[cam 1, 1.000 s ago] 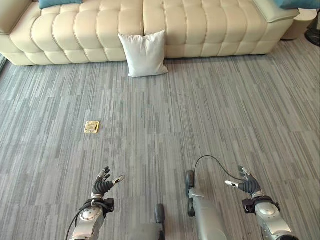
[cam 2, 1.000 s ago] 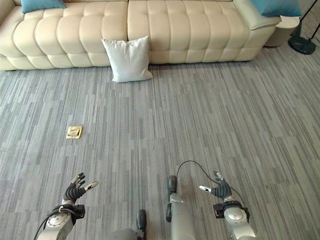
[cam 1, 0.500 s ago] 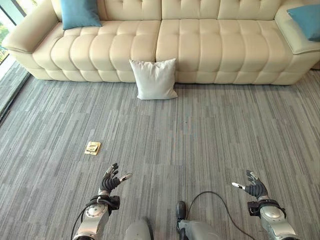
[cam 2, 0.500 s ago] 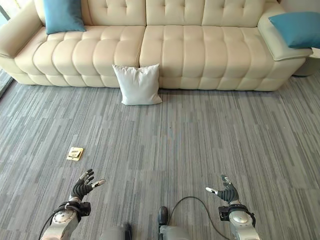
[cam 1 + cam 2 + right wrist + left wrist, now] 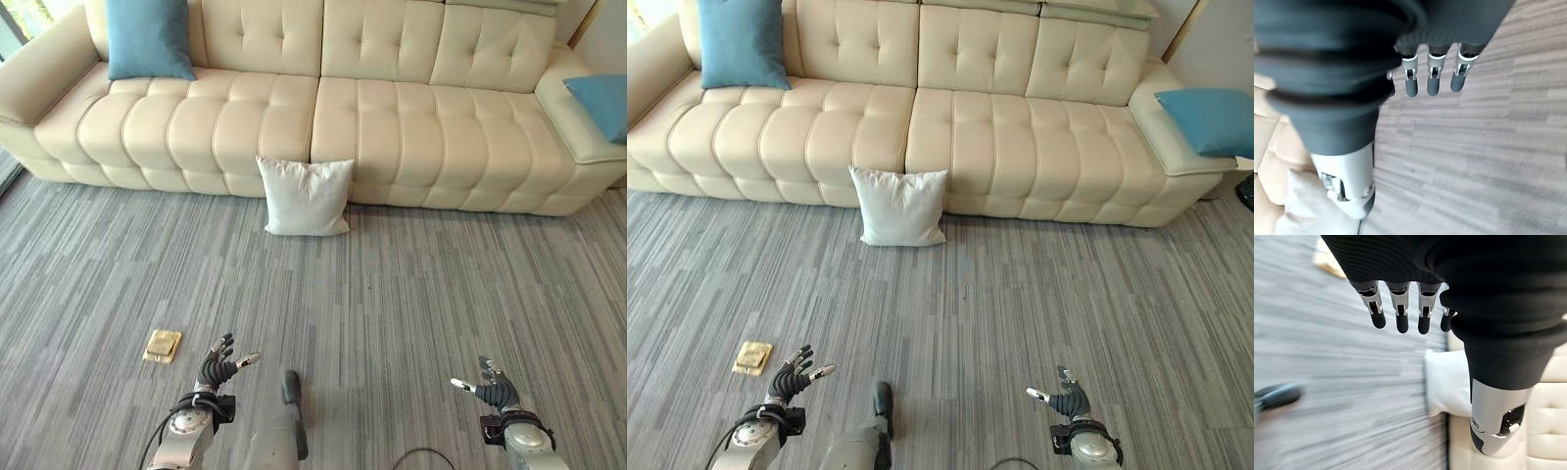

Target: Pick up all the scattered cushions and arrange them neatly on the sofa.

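On floor, white cushion (image 5: 305, 196) leans against sofa (image 5: 411, 137).

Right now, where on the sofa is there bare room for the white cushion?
The sofa seat is bare between the blue cushion at its left end and the second blue cushion on its right end. The white cushion leans against its front.

The blue cushion (image 5: 600, 102) on the sofa's (image 5: 950, 117) right arm runs off the picture's edge, so part of it stays unseen. The white cushion (image 5: 899, 207) leans against the sofa front and covers a patch of the upholstery behind it. A small tan object (image 5: 163, 345) lies on the floor (image 5: 411, 284); it is too small to tell what it is.
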`<state>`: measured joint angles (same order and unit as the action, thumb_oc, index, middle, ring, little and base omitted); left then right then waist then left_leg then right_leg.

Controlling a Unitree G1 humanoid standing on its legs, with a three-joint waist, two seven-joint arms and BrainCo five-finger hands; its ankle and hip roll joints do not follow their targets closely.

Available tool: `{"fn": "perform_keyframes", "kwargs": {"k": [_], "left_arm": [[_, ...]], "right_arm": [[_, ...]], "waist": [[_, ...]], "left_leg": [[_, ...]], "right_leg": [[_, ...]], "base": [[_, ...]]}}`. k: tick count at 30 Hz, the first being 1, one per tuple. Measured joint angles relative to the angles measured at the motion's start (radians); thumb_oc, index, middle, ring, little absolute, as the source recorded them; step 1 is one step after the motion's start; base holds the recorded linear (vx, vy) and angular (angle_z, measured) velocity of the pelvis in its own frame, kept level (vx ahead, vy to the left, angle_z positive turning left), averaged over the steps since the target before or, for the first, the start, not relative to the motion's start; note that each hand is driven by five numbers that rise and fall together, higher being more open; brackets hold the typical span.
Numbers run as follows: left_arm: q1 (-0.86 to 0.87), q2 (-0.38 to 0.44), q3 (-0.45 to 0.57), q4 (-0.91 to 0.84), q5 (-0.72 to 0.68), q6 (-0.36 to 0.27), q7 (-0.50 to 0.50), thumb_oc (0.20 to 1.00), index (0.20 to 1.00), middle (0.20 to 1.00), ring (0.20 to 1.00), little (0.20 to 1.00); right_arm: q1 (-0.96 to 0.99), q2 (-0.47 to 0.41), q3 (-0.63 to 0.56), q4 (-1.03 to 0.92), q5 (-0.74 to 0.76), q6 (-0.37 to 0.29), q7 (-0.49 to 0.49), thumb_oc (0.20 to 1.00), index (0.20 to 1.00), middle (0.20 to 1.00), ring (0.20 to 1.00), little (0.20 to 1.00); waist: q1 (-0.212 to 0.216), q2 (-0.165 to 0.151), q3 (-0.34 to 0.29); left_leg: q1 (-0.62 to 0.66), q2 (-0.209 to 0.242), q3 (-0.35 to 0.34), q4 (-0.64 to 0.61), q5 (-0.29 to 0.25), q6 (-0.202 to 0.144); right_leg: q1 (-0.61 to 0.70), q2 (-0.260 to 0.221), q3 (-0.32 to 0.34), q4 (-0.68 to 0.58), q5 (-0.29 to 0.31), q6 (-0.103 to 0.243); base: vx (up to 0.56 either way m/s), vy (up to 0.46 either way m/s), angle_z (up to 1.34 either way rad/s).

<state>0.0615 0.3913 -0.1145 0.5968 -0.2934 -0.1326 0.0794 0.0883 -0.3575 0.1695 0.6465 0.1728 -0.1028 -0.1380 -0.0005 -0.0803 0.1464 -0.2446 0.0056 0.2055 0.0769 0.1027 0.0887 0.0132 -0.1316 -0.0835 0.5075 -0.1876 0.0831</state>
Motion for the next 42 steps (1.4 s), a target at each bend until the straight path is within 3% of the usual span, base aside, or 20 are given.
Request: {"fn": "perform_keyframes", "kwargs": {"k": [2,4,7,10,13,14,16,17,19,20,22,24,26,28,30,31,33,35,39,42], "left_arm": [[-0.017,0.024,-0.001,-0.003,0.001,-0.001,0.001,1.000,1.000,1.000,1.000,1.000],[-0.020,0.020,-0.003,0.000,0.001,0.000,0.009,1.000,1.000,1.000,1.000,1.000],[-0.020,0.002,-0.004,0.005,0.009,0.000,0.007,1.000,1.000,1.000,1.000,1.000],[-0.016,-0.012,0.002,0.038,0.008,-0.001,0.008,1.000,1.000,1.000,1.000,1.000],[0.004,-0.030,0.020,0.059,-0.001,0.002,0.009,1.000,1.000,1.000,1.000,1.000],[0.005,-0.032,0.022,0.058,-0.002,0.002,0.009,1.000,1.000,1.000,1.000,1.000],[0.045,-0.047,0.045,0.035,-0.002,-0.001,0.008,1.000,1.000,1.000,1.000,1.000],[0.058,-0.042,0.037,0.033,-0.002,0.000,0.008,1.000,1.000,1.000,1.000,1.000],[0.099,-0.105,0.046,0.071,-0.006,0.000,0.008,1.000,1.000,1.000,1.000,1.000],[0.126,-0.098,0.048,0.073,-0.010,0.001,0.008,1.000,1.000,1.000,1.000,1.000],[0.106,-0.062,0.039,-0.001,-0.012,0.001,0.005,1.000,1.000,1.000,1.000,1.000],[0.085,-0.038,0.036,-0.003,-0.014,0.001,-0.002,1.000,1.000,1.000,1.000,1.000],[0.071,-0.023,0.037,-0.013,-0.014,0.000,-0.002,1.000,1.000,1.000,1.000,1.000],[0.080,-0.023,0.036,-0.009,-0.013,0.002,-0.007,1.000,1.000,1.000,1.000,1.000],[0.145,-0.044,-0.003,-0.008,-0.012,0.003,-0.011,1.000,1.000,1.000,1.000,1.000],[0.146,-0.032,-0.007,0.004,-0.011,0.002,-0.015,1.000,1.000,1.000,1.000,1.000],[0.094,-0.035,0.008,0.014,-0.012,0.007,-0.007,1.000,1.000,1.000,1.000,1.000],[0.055,-0.039,0.019,0.020,-0.011,0.008,-0.010,1.000,1.000,1.000,1.000,1.000],[0.051,-0.035,0.037,0.015,-0.010,0.004,-0.010,1.000,1.000,1.000,1.000,1.000],[0.055,-0.035,0.039,0.014,-0.009,0.011,-0.010,1.000,1.000,1.000,1.000,1.000]], "right_arm": [[-0.002,0.013,0.018,-0.032,-0.005,-0.001,0.003,1.000,1.000,1.000,1.000,1.000],[-0.039,0.018,0.018,-0.039,-0.007,0.001,0.004,1.000,1.000,1.000,1.000,1.000],[-0.057,0.017,0.018,-0.064,-0.007,-0.005,0.018,1.000,1.000,1.000,1.000,1.000],[-0.054,0.011,0.017,-0.048,-0.005,-0.004,0.017,1.000,1.000,1.000,1.000,1.000],[-0.046,0.011,0.008,-0.015,-0.005,0.003,0.015,1.000,1.000,1.000,1.000,1.000],[-0.040,0.011,0.006,-0.008,-0.005,0.005,0.015,1.000,1.000,1.000,1.000,1.000],[-0.018,0.010,0.008,0.019,-0.005,0.008,0.017,1.000,1.000,1.000,1.000,1.000],[0.026,0.010,0.008,0.012,-0.005,0.014,0.019,1.000,1.000,1.000,1.000,1.000],[0.006,-0.039,0.000,0.075,-0.004,0.019,0.021,1.000,1.000,1.000,1.000,1.000],[-0.020,-0.067,-0.023,0.000,-0.004,0.010,0.019,1.000,1.000,1.000,1.000,1.000],[-0.044,-0.055,-0.040,-0.014,-0.002,-0.001,0.020,1.000,1.000,1.000,1.000,1.000],[-0.068,-0.025,-0.049,0.004,0.004,0.003,0.017,1.000,1.000,1.000,1.000,1.000],[-0.075,-0.009,-0.048,-0.004,0.005,0.003,0.018,1.000,1.000,1.000,1.000,1.000],[-0.074,-0.011,-0.038,-0.005,0.005,0.002,0.017,1.000,1.000,1.000,1.000,1.000],[-0.017,-0.055,-0.021,-0.009,0.004,0.002,0.017,1.000,1.000,1.000,1.000,1.000],[0.001,-0.035,-0.024,0.021,0.004,0.001,0.012,1.000,1.000,1.000,1.000,1.000],[-0.005,-0.022,-0.021,0.026,0.004,0.013,0.017,1.000,1.000,1.000,1.000,1.000],[-0.015,-0.018,-0.020,0.015,0.001,0.020,0.017,1.000,1.000,1.000,1.000,1.000],[-0.040,-0.017,-0.017,0.010,-0.018,0.019,0.019,1.000,1.000,1.000,1.000,1.000],[-0.053,-0.019,-0.015,0.006,-0.032,0.020,0.019,1.000,1.000,1.000,1.000,1.000]], "waist": [[-0.008,-0.021,-0.005],[-0.006,0.003,0.008],[-0.032,0.052,0.040],[-0.049,0.030,0.048],[-0.053,0.018,0.061],[-0.053,0.018,0.061],[-0.067,0.035,0.064],[-0.075,0.023,0.055],[-0.061,0.101,0.037],[-0.041,0.123,0.032],[-0.035,0.075,0.054],[0.005,-0.005,0.071],[0.004,-0.066,0.082],[0.008,-0.056,0.082],[-0.002,0.077,0.035],[-0.010,0.072,0.019],[-0.014,0.048,0.025],[-0.020,0.045,0.043],[-0.001,0.017,0.049],[0.008,0.015,0.049]], "left_leg": [[0.027,-0.054,0.022,0.004,-0.010,0.017],[0.063,-0.063,-0.002,-0.005,-0.071,0.070],[0.180,-0.065,-0.029,-0.116,-0.060,0.048],[0.243,-0.106,-0.032,-0.140,-0.144,-0.008],[0.299,-0.140,-0.049,-0.133,-0.185,0.005],[0.312,-0.145,-0.050,-0.131,-0.178,0.016],[0.389,-0.138,-0.121,-0.134,-0.232,-0.066],[0.424,-0.152,-0.127,-0.107,-0.228,-0.060],[0.394,-0.091,-0.110,0.166,-0.242,-0.127],[0.270,-0.026,-0.086,0.535,-0.155,-0.226],[0.060,0.064,-0.044,0.917,-0.167,-0.152],[-0.030,0.048,0.001,0.817,-0.229,-0.112],[-0.139,-0.014,-0.006,0.495,-0.232,-0.066],[-0.163,-0.029,-0.003,0.239,-0.159,-0.050],[-0.123,-0.003,-0.014,0.049,0.104,0.084],[-0.098,-0.019,-0.023,0.013,0.086,0.073],[-0.065,-0.030,-0.020,-0.055,0.092,0.067],[0.025,-0.050,0.010,-0.123,0.079,0.086],[0.071,-0.060,0.039,-0.128,0.013,-0.016],[0.079,-0.055,0.051,-0.134,-0.002,-0.034]], "right_leg": [[-0.101,-0.086,0.005,0.132,-0.006,0.014],[-0.203,-0.093,0.025,0.203,-0.010,0.013],[-0.294,0.016,0.006,-0.051,-0.030,0.014],[-0.428,0.072,-0.057,-0.339,0.128,0.022],[-0.434,0.064,-0.154,-0.549,0.228,0.024],[-0.434,0.057,-0.175,-0.557,0.245,0.008],[-0.406,0.060,-0.195,-0.456,0.252,-0.016],[-0.343,0.058,-0.187,-0.472,0.308,-0.083],[-0.271,0.071,-0.212,-0.323,0.238,-0.184],[-0.163,0.113,-0.181,-0.358,0.158,-0.195],[-0.069,0.139,-0.134,-0.388,0.069,-0.241],[0.007,0.106,-0.048,-0.442,0.101,-0.195],[0.109,0.072,-0.027,-0.513,0.099,-0.175],[0.171,0.078,-0.027,-0.517,0.068,-0.112],[0.262,0.158,-0.049,-0.449,-0.018,0.017],[0.267,0.144,-0.059,-0.418,-0.081,0.061],[0.202,0.112,-0.057,-0.385,-0.132,0.032],[0.175,0.081,-0.049,-0.507,-0.037,0.044],[0.178,0.049,-0.030,-0.500,0.001,-0.010],[0.164,0.047,-0.023,-0.474,0.004,-0.013]], "base": [[0.32,0.292,-0.02],[0.37,0.193,-0.21],[0.42,0.072,0.40],[0.51,-0.059,0.33],[0.35,-0.112,0.17],[0.47,-0.168,0.41],[0.35,-0.153,0.67],[0.52,-0.277,0.83],[0.62,-0.437,0.39],[0.65,-0.508,-0.09],[0.49,-0.291,-0.28],[0.26,-0.041,-0.51],[0.28,0.023,-0.50],[0.24,0.035,-0.72],[0.24,0.048,-0.71],[0.16,0.064,-0.37],[0.26,0.149,-0.37],[0.20,0.139,-0.48],[0.12,0.123,-0.35],[0.04,0.061,-0.21]]}}
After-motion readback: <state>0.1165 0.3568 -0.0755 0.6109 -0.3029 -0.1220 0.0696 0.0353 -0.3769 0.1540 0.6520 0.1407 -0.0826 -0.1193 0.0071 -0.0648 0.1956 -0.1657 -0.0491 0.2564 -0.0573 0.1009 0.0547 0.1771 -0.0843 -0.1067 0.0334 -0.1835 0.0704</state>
